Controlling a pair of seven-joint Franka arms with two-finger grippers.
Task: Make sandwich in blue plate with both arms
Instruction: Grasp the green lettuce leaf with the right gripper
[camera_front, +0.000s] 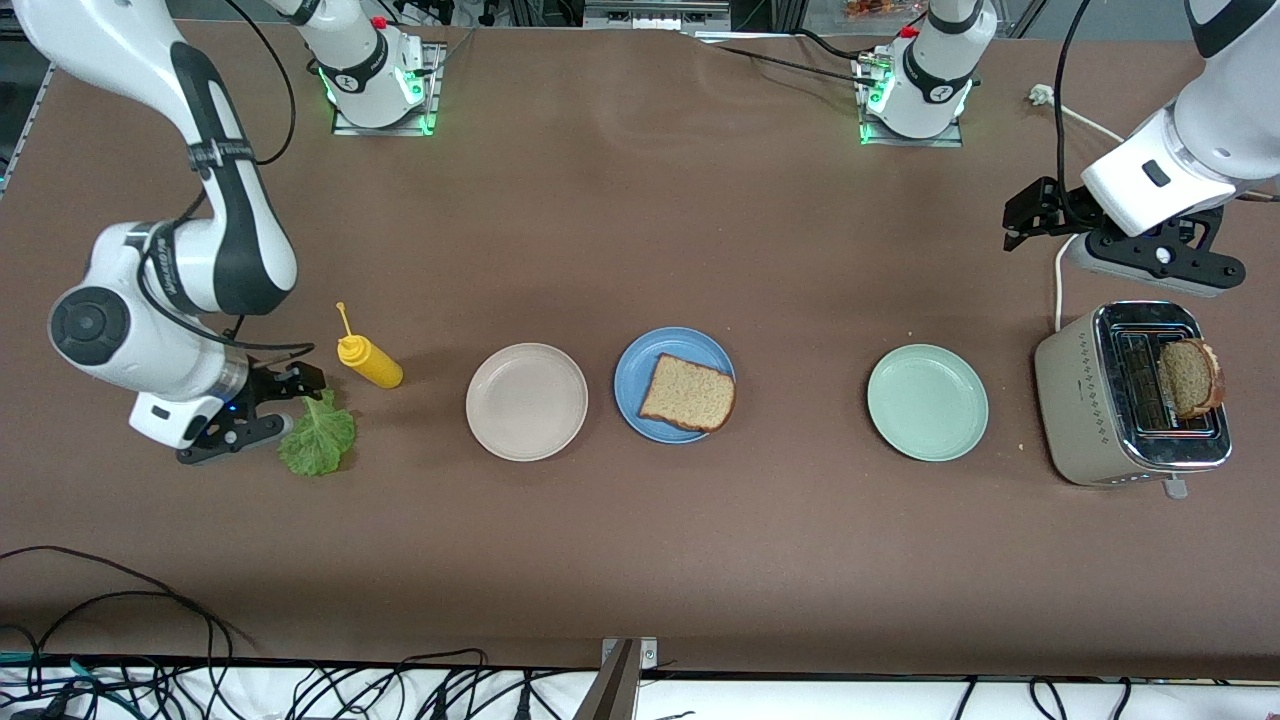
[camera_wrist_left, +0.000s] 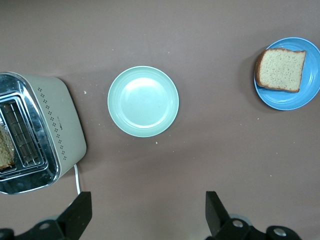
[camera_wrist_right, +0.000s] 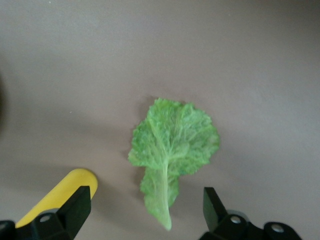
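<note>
Awaiting assembly: one bread slice (camera_front: 688, 393) on blue plate (camera_front: 637, 375). Lettuce (camera_wrist_right: 172, 145) on table under open right gripper (camera_wrist_right: 145, 212); second slice (camera_front: 1190, 377) in toaster (camera_front: 1085, 400), below open left gripper (camera_wrist_left: 145, 215).

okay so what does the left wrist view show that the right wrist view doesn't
Only the left wrist view shows the toaster with a bread slice in its slot, the mint-green plate, and the blue plate carrying a second slice of bread. Only the right wrist view shows the lettuce leaf lying flat and the yellow mustard bottle beside it. Both show the bare brown table and their own gripper, left gripper and right gripper, open and empty.
</note>
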